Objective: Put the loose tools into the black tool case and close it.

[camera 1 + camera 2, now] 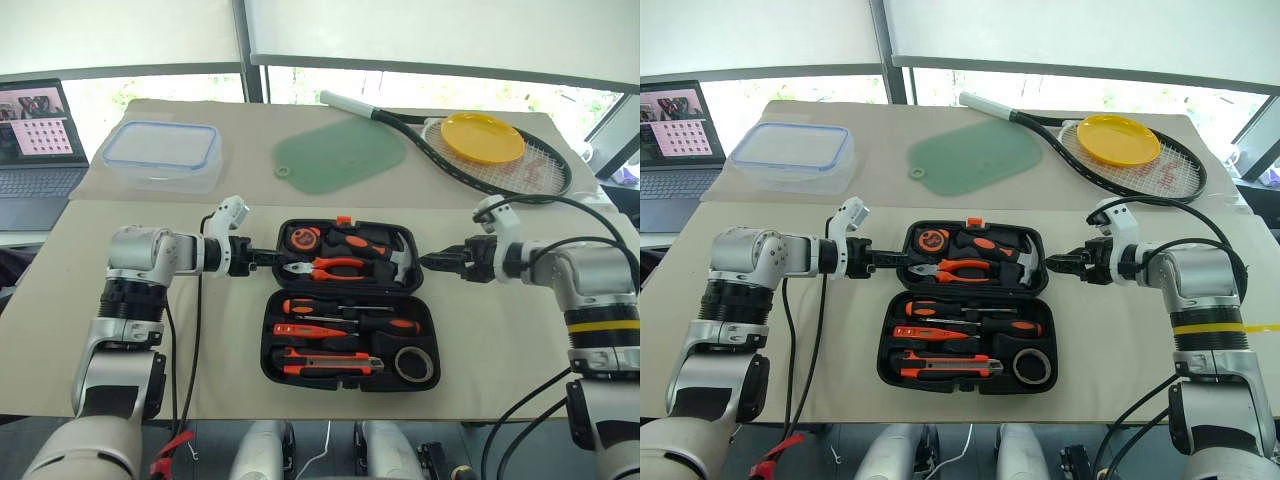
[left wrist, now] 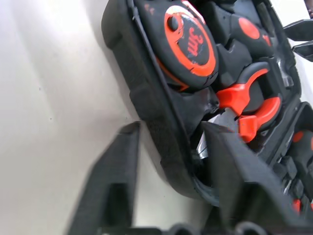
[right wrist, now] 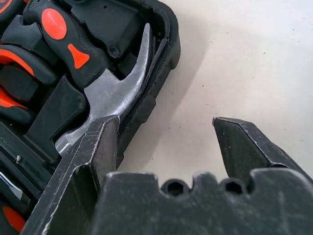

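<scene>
Black moulded tool case (image 1: 345, 300) lies open mid-bench (image 1: 500, 350), its screwdrivers (image 1: 345, 310), utility knife (image 1: 330, 364) and tape roll (image 1: 412, 364) already slotted, so closing looks like what remains. Left gripper (image 1: 262, 257), jaws spread, straddles the far half's wall; right gripper (image 1: 432, 262), jaws released, flanks the opposite wall, probably to fold it shut.
</scene>
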`<state>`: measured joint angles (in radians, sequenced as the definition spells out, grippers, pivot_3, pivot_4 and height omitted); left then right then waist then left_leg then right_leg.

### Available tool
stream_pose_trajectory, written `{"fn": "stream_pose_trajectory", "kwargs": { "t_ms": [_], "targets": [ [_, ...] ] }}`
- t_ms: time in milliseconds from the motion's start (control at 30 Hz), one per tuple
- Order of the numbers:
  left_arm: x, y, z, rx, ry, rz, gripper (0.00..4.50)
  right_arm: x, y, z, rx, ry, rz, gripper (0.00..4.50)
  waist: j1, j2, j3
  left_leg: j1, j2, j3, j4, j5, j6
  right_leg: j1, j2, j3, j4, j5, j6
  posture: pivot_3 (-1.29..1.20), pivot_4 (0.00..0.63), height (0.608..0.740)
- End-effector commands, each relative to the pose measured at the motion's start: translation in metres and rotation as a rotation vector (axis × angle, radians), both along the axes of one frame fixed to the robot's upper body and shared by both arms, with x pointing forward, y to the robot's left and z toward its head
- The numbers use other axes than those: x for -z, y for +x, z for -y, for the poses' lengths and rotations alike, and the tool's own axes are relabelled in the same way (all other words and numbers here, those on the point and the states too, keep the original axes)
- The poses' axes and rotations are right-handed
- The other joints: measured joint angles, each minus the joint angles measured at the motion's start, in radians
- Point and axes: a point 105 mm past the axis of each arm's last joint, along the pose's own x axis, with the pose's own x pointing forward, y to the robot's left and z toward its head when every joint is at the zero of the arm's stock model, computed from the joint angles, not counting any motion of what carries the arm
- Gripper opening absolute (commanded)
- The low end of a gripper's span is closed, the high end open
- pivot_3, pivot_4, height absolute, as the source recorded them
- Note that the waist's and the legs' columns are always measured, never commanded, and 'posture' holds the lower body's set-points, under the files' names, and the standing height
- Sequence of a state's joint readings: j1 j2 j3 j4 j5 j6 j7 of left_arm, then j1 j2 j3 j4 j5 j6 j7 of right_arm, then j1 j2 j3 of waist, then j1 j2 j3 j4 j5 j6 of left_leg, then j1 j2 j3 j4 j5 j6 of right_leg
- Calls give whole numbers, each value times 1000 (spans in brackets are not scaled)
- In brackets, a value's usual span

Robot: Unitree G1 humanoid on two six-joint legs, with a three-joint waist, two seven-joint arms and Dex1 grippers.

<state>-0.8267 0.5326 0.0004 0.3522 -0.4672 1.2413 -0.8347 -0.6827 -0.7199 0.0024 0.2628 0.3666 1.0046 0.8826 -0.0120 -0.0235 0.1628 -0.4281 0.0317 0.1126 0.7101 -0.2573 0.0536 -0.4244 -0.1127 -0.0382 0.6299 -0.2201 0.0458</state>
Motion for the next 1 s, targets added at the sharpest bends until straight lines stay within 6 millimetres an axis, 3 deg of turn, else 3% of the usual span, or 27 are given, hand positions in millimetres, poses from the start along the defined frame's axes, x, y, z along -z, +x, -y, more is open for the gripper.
{"fn": "stream_pose_trajectory", "kwargs": {
  "t_ms": [33,67,167,367,400,700,800,1000],
  "targets": [
    [-9,2,4,15,9,43,588,-9,0,-7,-29,7,26,3569,4,0,0,0,0,0,0,0,0,0,0,0,0,0,0,0,150,738],
    [-9,3,4,15,10,46,256,-11,-1,-8,-38,6,27,3569,7,0,0,0,0,0,0,0,0,0,-1,0,0,0,0,0,150,738],
    [-9,3,5,16,11,48,256,-17,-5,-9,-48,27,31,3569,10,0,0,0,0,0,1,0,0,1,-1,0,0,0,0,0,150,738],
    [-9,3,7,19,2,47,117,-7,-9,-7,-49,0,6,3569,12,0,0,0,0,0,1,0,0,1,-1,0,0,0,0,0,150,738],
    [-9,3,8,19,1,47,0,-5,-8,-7,-43,0,4,3053,12,0,0,0,0,0,1,0,0,1,-1,0,0,0,0,0,150,738],
    [-15,1,12,32,-30,49,0,-8,-6,-11,-40,18,28,179,10,0,0,2,0,0,1,0,0,2,-1,0,0,0,0,0,150,738],
    [-18,-1,14,51,-36,72,0,-14,-4,-13,-35,35,52,21,11,0,0,3,0,0,1,0,0,2,-1,0,0,0,0,0,150,738],
    [-52,-1,27,119,-101,280,0,-43,7,-19,-24,57,203,21,12,0,0,1,0,0,1,0,0,1,-1,0,0,1,0,0,150,738]
  ]
}}
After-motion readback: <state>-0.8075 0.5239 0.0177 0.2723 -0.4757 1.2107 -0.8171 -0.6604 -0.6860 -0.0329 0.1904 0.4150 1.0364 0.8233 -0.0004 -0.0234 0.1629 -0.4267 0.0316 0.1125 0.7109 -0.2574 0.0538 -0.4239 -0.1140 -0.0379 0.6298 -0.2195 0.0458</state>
